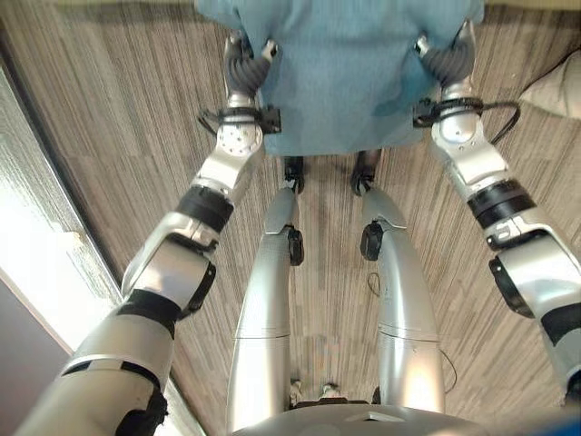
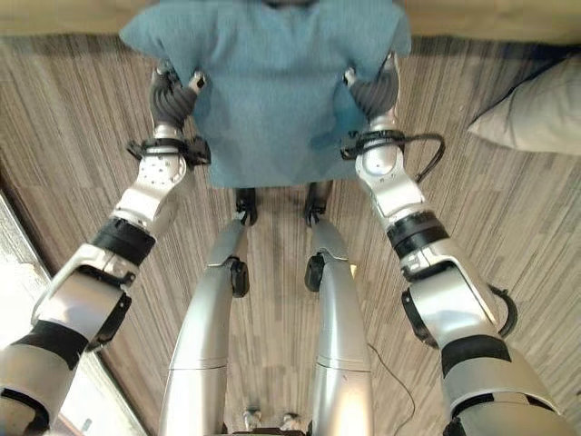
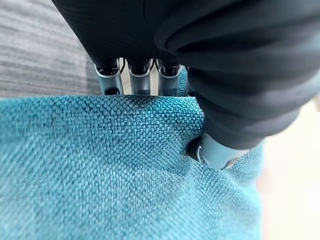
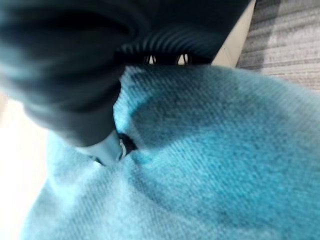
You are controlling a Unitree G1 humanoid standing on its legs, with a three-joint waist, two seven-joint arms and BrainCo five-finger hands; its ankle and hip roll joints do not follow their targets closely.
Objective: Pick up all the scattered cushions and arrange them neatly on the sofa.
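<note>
Teal woven cushion (image 2: 268,82) hangs above the floor (image 2: 82,118), left hand (image 1: 243,65) and right hand (image 2: 374,91) each pinching a side edge; shallow thumb-and-fingers grips could slip, dropping it short of the sofa (image 2: 490,18).

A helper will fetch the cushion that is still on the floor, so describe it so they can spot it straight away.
Start from the striped wood-look floor in front of the robot. Both hands, left and right, grip a teal cushion between them. The loose one is the pale grey cushion lying on the floor off to the robot's right, untouched by either hand.
</note>
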